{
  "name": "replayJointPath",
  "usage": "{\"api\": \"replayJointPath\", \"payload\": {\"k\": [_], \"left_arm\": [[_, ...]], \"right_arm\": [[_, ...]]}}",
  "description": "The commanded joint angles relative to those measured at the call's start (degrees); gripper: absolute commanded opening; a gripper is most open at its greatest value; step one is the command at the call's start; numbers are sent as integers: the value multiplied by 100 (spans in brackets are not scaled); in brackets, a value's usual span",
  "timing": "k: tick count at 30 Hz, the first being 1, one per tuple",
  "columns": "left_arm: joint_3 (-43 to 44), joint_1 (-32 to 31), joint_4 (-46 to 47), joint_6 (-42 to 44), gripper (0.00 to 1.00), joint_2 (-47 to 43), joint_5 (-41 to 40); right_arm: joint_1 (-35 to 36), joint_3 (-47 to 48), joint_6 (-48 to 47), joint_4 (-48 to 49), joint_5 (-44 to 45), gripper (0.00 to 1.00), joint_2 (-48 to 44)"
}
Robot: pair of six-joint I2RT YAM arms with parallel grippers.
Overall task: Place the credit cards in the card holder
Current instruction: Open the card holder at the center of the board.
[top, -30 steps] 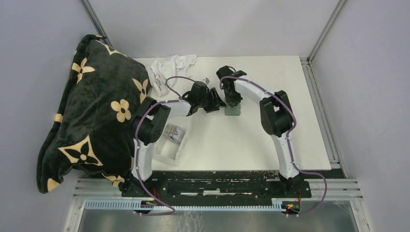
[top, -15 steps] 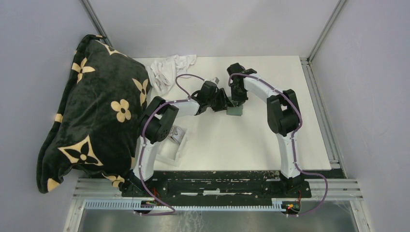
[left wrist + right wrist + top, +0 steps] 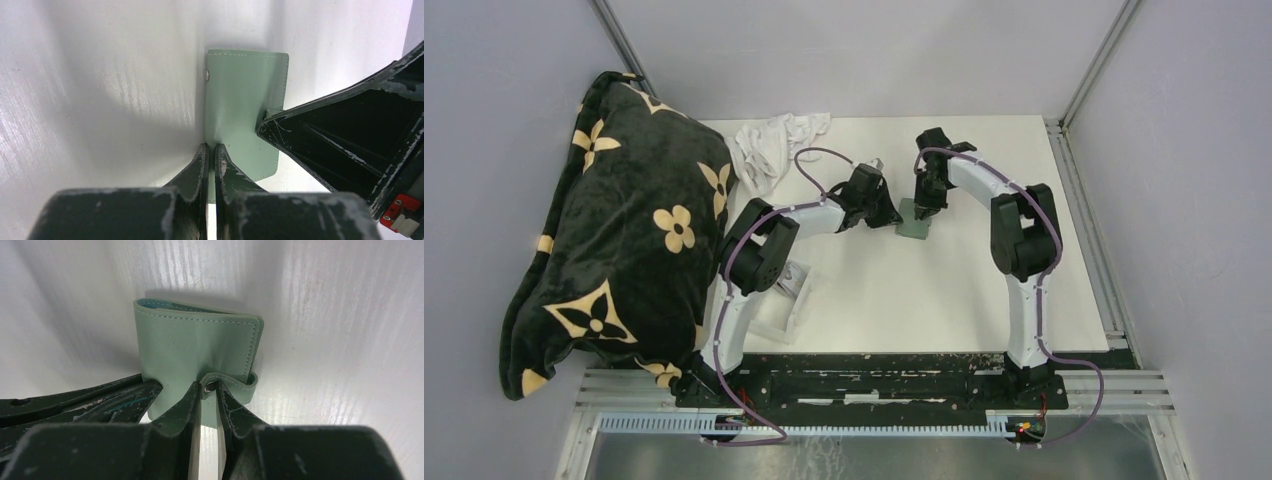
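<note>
Holder: flat grey-green leather card holder (image 3: 195,345) lay between both arms.
Left fingers (image 3: 197,167): closed at its edge.
Right fingers (image 3: 182,407): gripped snap tab (image 3: 230,380).

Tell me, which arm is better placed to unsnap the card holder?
Right. The right gripper straddles the snap tab; the left gripper pinches an edge of the card holder, likely steadying it.
</note>
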Motion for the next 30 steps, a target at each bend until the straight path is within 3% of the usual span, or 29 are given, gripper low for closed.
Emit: {"api": "replayJointPath", "payload": {"k": [1, 14, 22, 30], "left_arm": [[66, -115, -904, 405, 3, 401, -561], [267, -113, -1207, 393, 3, 453, -829], [410, -125, -1319, 402, 9, 386, -765], [715, -148, -1440, 459, 38, 76, -798]], "right_arm": [[-289, -534, 302, 280, -205, 18, -228], [-793, -1056, 361, 446, -268, 17, -803], [-1049, -1255, 317, 383, 63, 21, -979], [-1053, -869, 180, 216, 356, 45, -1035]]}}
